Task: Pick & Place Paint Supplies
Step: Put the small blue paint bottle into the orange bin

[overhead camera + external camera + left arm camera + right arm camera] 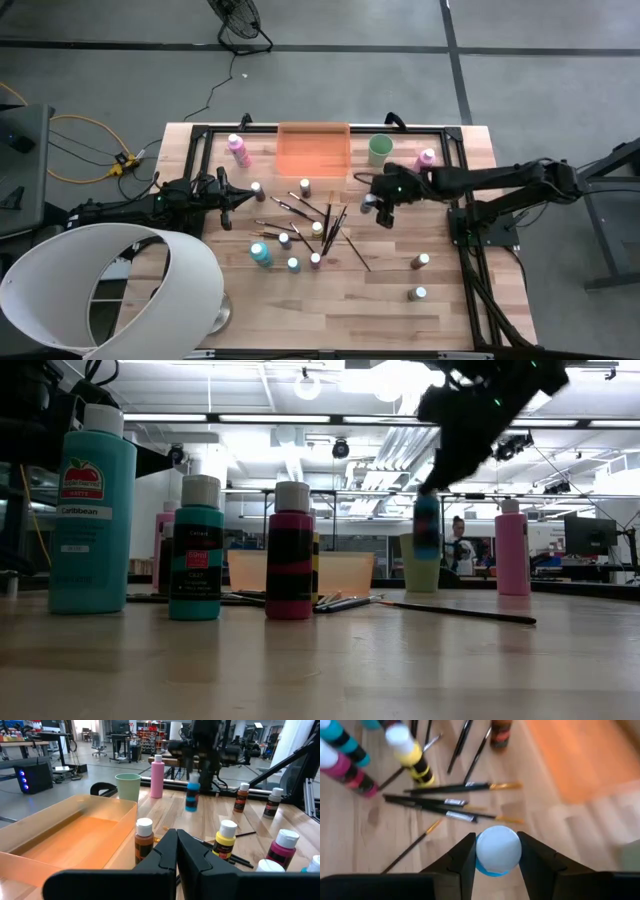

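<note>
Two arms are reaching over the tabletop (440, 300). The right gripper (498, 854) is hanging above the middle of the tabletop, nearer the right edge, with its jaws clamped on the white cap of a blue paint bottle (427, 527); in the low view this bottle is hanging clear of the wood, in front of the light green cup (380, 149). Below it, the paintbrushes (455, 802) are lying scattered across the centre, among standing bottles such as a yellow bottle (412, 757) and a brown bottle (144, 838). The orange tray (314, 150) is sitting against the far edge, with the cup just to its right and a pink bottle (427, 158) further right. The left gripper (177, 851) is waiting near the left edge, its jaws pressed together and holding nothing.
</note>
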